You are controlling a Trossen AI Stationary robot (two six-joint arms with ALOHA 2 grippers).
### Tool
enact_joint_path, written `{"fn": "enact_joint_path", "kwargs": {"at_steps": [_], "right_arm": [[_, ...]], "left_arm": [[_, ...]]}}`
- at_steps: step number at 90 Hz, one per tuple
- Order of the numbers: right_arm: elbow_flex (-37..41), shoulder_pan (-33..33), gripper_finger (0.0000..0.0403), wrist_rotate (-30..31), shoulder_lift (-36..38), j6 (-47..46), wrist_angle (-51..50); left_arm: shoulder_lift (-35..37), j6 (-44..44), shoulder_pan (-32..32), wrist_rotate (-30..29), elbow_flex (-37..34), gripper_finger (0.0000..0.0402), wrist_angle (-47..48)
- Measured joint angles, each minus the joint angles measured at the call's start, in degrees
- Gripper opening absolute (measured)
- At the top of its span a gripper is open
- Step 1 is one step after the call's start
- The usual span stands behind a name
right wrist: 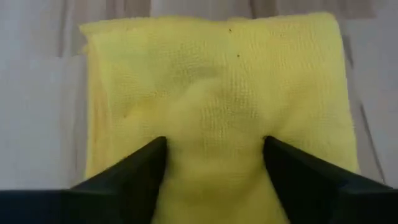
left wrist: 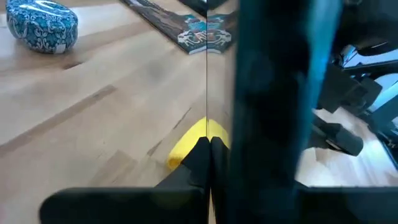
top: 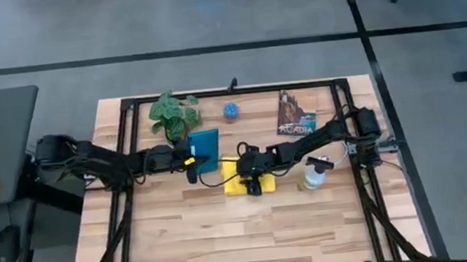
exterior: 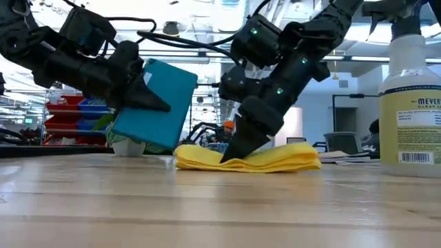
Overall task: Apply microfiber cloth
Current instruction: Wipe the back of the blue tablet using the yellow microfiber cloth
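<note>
Tabletop (top: 183,229) carries everything. Left gripper (exterior: 162,105) holds a teal-backed tablet (exterior: 155,103) tilted off the wood, fingers clenched on it. Microfiber cloth (right wrist: 217,99) lies folded directly beneath the right gripper (right wrist: 214,165), whose spread fingers (right wrist: 134,168) press into it, straddling a bunched ridge; that arm is nearer.

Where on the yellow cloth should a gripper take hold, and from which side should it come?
Judging by its flat, folded pose, pinch the raised middle fold of the microfiber cloth from straight above. The right gripper straddles that bunch there, fingers open, tips pressing into the soft fabric.
</note>
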State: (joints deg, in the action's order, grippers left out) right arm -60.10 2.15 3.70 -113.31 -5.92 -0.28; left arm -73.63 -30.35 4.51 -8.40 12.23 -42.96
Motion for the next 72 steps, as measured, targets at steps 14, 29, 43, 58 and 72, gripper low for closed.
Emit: {"fn": "enact_joint_path", "kwargs": {"at_steps": [14,29,43,58,72], "right_arm": [[0.5,0.7,0.0028,0.2,2.7,-1.8,0.9],[0.4,2.4,0.001,8.1,10.0,-1.0,6.2],[0.3,3.0,0.0004,18.3,13.6,6.1,17.8],[-4.5,2.1,0.0003,21.3,11.7,15.8,26.8],[-11.4,0.7,0.0002,21.9,5.8,23.0,25.1]], "left_arm": [[0.0,-0.5,0.0,0.0,0.0,0.0011,0.5],[0.0,-1.1,0.0,0.0,0.0,0.0011,2.5],[0.0,-3.0,-0.1,0.7,0.1,0.0011,1.6],[-0.4,-2.9,-2.2,1.3,3.2,0.0011,1.3],[-0.6,-1.1,-4.2,1.1,6.8,0.0011,2.6]]}}
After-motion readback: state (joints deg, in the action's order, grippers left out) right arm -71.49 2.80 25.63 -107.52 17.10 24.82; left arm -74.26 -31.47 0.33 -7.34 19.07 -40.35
